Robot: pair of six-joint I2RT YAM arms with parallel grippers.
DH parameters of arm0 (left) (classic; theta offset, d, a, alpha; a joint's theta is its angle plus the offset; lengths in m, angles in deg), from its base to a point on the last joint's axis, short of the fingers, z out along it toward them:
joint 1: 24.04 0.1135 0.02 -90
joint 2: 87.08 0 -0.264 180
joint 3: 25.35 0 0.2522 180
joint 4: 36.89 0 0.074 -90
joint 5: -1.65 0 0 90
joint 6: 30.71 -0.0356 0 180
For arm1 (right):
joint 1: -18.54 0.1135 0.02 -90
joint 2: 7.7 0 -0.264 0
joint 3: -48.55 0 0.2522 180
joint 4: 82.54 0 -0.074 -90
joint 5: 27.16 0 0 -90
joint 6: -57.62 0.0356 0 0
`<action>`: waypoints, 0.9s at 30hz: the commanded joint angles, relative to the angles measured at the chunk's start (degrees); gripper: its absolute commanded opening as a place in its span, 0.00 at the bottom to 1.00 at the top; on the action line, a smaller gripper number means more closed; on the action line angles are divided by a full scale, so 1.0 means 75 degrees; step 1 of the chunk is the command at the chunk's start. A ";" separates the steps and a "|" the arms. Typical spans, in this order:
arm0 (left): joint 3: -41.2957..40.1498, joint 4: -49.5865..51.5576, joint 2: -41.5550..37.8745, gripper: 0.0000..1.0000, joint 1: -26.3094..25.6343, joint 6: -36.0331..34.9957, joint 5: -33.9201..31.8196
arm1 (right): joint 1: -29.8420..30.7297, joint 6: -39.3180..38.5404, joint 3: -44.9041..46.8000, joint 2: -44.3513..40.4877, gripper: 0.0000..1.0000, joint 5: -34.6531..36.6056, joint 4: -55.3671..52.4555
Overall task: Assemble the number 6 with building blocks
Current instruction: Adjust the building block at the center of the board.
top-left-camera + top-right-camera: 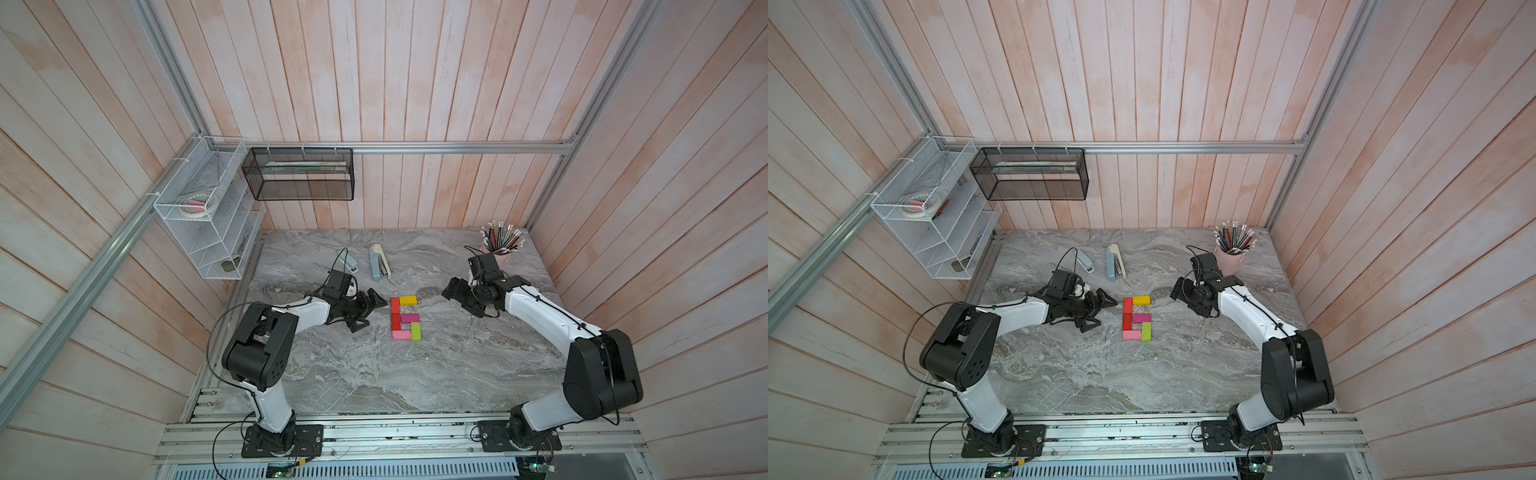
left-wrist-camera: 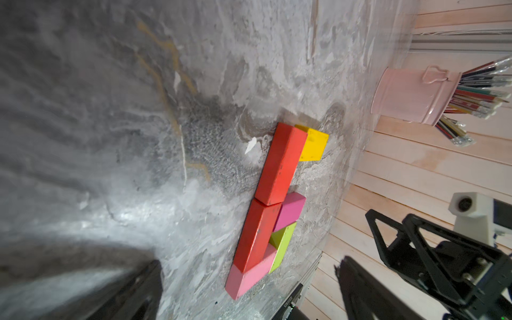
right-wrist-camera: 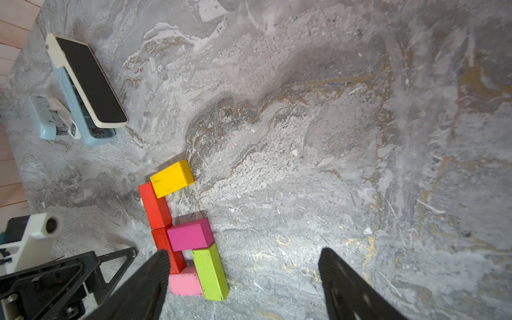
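Because the building blocks (image 1: 405, 319) already form a 6 mid-frame on the bench (image 1: 374, 374), we hold left claw (image 1: 369, 311) and right claw (image 1: 457, 300) spread and empty, flanking them.

We see pale pinkish planks (image 1: 415, 75) lining the back wall and both side walls, upright at the back and slanting at the sides. An aluminium rail (image 1: 457, 146) crosses the back wall and meets matching posts in the corners. A white wire shelf (image 1: 183, 174) hangs in the far left corner, and a black mesh basket (image 1: 299, 192) hangs from the rail just beside it. Below lies a grey marbled top (image 1: 374, 374) with tan veins, edged at the front by slotted metal rails (image 1: 395, 434). The light is soft and even, and we find only faint shadows.
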 commanded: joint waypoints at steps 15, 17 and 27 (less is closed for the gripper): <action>0.0895 -0.0558 0.0981 1.00 -0.0648 0.0359 0.0083 | -0.0184 0.0036 0.0215 -0.0379 0.87 -0.0031 -0.0283; 0.0918 -0.0576 0.1042 1.00 -0.0667 0.0360 0.0083 | -0.0216 0.0047 0.0236 -0.0413 0.87 -0.0037 -0.0277; 0.1138 -0.0605 0.1225 1.00 -0.0789 0.0445 0.0094 | -0.0224 0.0072 0.0346 -0.0451 0.87 -0.0101 -0.0225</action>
